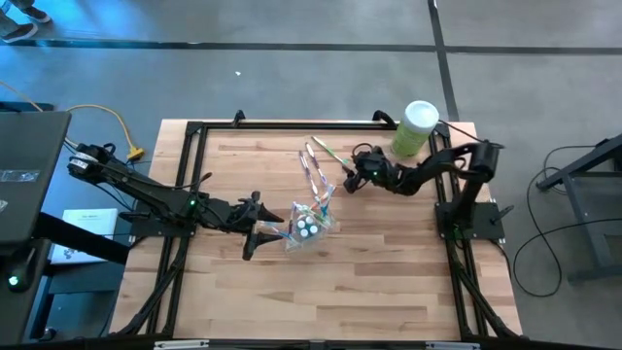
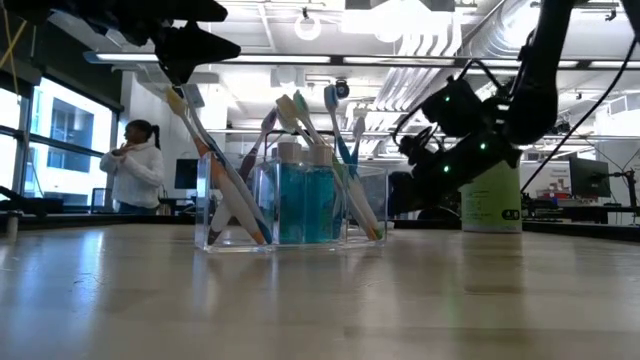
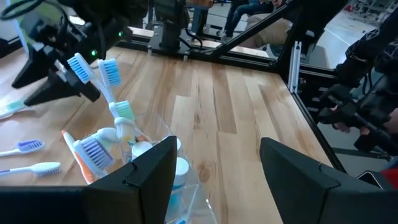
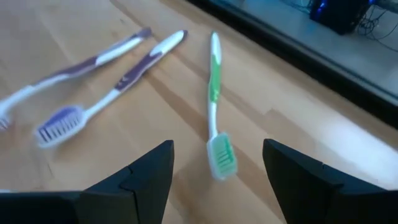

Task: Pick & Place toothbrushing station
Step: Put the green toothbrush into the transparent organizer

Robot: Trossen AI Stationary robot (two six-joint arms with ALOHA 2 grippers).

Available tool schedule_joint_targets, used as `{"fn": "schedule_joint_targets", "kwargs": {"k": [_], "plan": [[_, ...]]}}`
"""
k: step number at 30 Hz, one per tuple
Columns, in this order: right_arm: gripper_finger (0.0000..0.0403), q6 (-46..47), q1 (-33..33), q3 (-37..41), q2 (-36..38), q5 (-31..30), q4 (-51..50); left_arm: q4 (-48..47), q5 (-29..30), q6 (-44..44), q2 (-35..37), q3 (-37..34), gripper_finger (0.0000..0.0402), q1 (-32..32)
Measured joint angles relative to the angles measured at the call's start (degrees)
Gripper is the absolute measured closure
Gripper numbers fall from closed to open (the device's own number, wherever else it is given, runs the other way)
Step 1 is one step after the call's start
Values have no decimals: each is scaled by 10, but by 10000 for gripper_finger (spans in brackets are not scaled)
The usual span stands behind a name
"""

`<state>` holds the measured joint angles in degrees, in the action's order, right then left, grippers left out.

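A clear plastic cup (image 1: pixel 309 226) (image 2: pixel 290 205) stands on its base at the table's middle. It holds several toothbrushes leaning head-up and small bottles of teal liquid with white caps (image 3: pixel 140 149). My left gripper (image 1: pixel 255 231) (image 3: pixel 214 168) hangs open above the table, just left of the cup and clear of it. A green toothbrush (image 4: pixel 214 93) (image 1: pixel 330 154) and two purple ones (image 4: pixel 118 74) (image 1: pixel 313 167) lie flat on the wood behind the cup. My right gripper (image 1: pixel 348 180) (image 4: pixel 217 168) is open, low over the green brush's head end, one finger on each side and neither touching.
A light-green canister with a white lid (image 1: pixel 416 128) (image 2: pixel 490 200) stands at the far right corner. Black frame rails (image 1: pixel 194 131) border the table. Bare wood (image 1: pixel 321 292) lies toward the near edge. A person (image 2: pixel 135 165) stands in the room beyond.
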<state>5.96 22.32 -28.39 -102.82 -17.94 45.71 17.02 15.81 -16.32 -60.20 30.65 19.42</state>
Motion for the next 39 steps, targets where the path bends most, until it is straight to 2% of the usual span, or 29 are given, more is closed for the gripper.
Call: {"fn": "schedule_joint_targets", "kwargs": {"k": [7, 21, 26, 32, 39], "plan": [[165, -2, 0, -26, -42, -7, 0, 0, 0, 0, 0, 0, 175, -1], [165, 9, -2, -40, -43, -11, -1, 0, 0, -1, 0, 0, 175, -2], [165, 65, 17, -40, -43, 44, -14, 0, 0, -1, 0, 0, 175, -2], [165, 114, 45, -44, -44, 81, -35, 0, 0, -3, 0, 0, 175, -2], [165, 123, 44, -44, -44, 93, -31, 0, 0, -3, 0, 0, 175, -2]]}}
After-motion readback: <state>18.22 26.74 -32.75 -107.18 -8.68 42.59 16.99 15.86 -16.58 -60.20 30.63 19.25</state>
